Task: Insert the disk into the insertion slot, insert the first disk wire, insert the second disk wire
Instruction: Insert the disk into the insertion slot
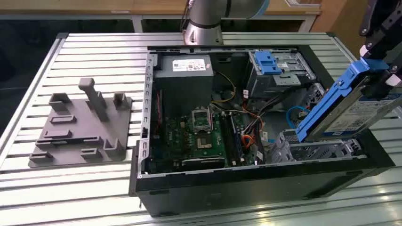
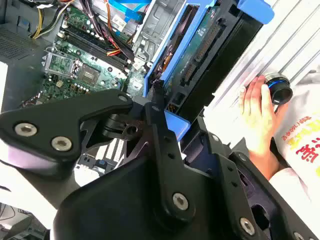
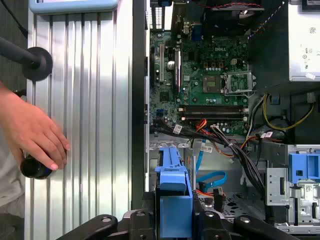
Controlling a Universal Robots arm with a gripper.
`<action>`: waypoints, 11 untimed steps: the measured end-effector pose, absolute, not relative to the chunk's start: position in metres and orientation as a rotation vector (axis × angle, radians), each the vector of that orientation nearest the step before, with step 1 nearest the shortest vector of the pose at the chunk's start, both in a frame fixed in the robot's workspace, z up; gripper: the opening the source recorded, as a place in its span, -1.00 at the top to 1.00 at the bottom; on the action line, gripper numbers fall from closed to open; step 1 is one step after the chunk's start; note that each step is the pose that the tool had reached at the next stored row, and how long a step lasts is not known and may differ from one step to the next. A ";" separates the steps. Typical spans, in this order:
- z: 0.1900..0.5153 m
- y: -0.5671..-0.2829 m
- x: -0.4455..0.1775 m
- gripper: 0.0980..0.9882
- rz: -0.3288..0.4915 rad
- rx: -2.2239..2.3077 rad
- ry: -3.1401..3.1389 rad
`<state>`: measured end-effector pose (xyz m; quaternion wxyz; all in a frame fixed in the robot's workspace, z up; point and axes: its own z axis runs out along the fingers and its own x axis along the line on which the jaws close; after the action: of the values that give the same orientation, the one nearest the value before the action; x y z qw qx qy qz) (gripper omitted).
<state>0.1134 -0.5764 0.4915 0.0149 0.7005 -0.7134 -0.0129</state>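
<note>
The disk point(image 1: 353, 112) is grey and white with a bright blue frame. Near the disk, the circuit board point(image 1: 201, 139) is green. Below it, the insertion slot point(image 1: 321, 151) is silver with holes.

The slatted metal worktop point(image 1: 94, 52) carried an open computer case point(image 1: 251, 188). A grey fixture plate point(image 1: 69, 141) lay at the exterior view's left.

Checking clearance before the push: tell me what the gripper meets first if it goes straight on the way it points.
Probably the insertion slot: the gripper holds the disk tilted, lower end at that cage's mouth. Depth is unclear; the disk may catch its rim.
</note>
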 end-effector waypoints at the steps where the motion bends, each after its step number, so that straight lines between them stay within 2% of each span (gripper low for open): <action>1: 0.491 -0.576 0.113 0.40 -0.040 2.180 -2.220; 11: 0.492 -0.576 0.113 0.40 -0.041 2.180 -2.220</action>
<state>0.1134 -0.5764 0.4916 0.0148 0.7005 -0.7134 -0.0130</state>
